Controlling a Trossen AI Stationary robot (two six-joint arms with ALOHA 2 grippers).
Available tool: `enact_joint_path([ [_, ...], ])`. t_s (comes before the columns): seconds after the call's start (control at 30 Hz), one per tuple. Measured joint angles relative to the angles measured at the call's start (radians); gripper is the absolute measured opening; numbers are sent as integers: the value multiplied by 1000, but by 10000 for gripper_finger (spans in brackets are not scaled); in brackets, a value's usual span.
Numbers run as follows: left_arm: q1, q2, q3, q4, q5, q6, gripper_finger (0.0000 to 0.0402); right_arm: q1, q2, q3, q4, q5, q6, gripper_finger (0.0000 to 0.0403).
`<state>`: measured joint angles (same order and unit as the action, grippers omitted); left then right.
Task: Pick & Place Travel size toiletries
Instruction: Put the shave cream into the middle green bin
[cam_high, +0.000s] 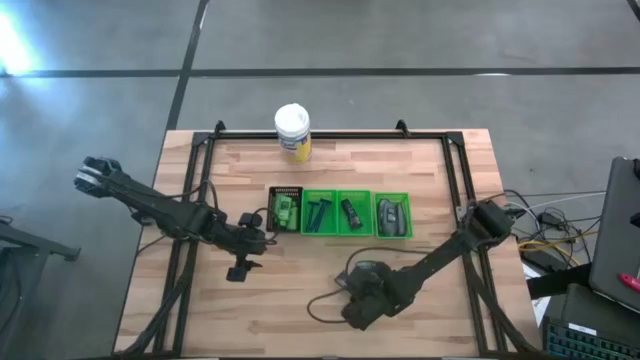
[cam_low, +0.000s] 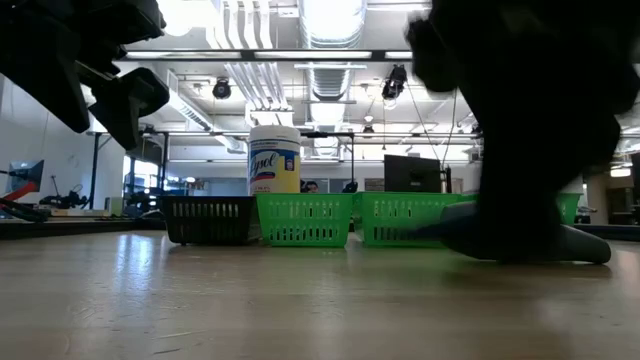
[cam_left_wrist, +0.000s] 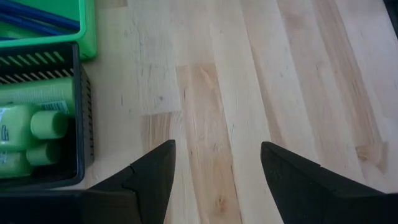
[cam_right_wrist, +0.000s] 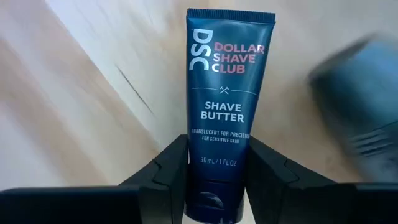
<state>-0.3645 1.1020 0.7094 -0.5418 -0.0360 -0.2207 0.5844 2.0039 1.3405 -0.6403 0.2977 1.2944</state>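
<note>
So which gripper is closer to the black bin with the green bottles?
Left. The left gripper hovers open just in front of the black bin, near its corner. The right gripper is farther along the table, its fingers around a dark blue tube.

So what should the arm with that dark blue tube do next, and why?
Probably carry it to a green bin and let go. The right gripper has a finger on each side of the dark blue tube, which is held over the table outside the bins. The left gripper is open and empty beside the black bin.
</note>
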Motion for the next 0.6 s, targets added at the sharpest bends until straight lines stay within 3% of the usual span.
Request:
enact_joint_path([
  [0.27, 0, -27, -33, -4, -20, 13, 240, -141, -221, 28, -252, 179, 275, 116],
  [0.33, 0, -28, -44, 5, -34, 15, 240, -229, -270, 7, -290, 154, 304, 127],
  [0.47, 0, -28, -62, 13, -50, 16, 240, -405, -283, -61, -189, 44, 163, 133],
  [0.6, 0, -28, -62, 22, -50, 16, 240, -488, -283, -92, -110, -21, 116, 135],
])
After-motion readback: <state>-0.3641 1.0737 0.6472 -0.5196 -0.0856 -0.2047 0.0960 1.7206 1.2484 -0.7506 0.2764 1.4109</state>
